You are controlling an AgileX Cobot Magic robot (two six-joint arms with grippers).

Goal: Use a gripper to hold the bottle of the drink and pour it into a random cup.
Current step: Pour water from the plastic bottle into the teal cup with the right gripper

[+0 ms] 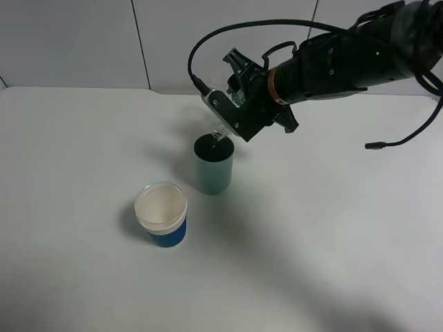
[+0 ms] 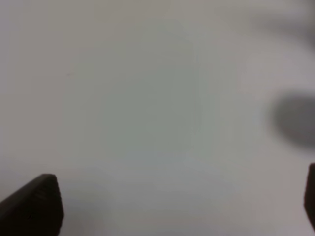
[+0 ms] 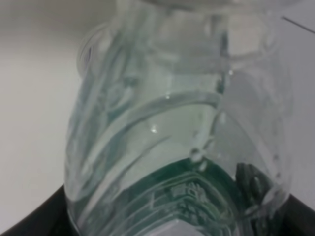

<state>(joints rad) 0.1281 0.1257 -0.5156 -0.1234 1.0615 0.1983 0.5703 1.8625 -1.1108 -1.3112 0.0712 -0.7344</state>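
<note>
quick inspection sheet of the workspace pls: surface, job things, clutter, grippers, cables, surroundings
surface: white table, shadows only, no spill seen
job's things: bottle tilted neck-down over the upright teal cup; any flow is too small to tell
clutter: blue cup with white rim, upright, apart from the teal cup
grippers: right gripper shut on the bottle; left gripper open, holding nothing
cables: black cable loops above the right gripper; a loose cable end hangs beside the arm
surroundings: white panelled wall
</note>
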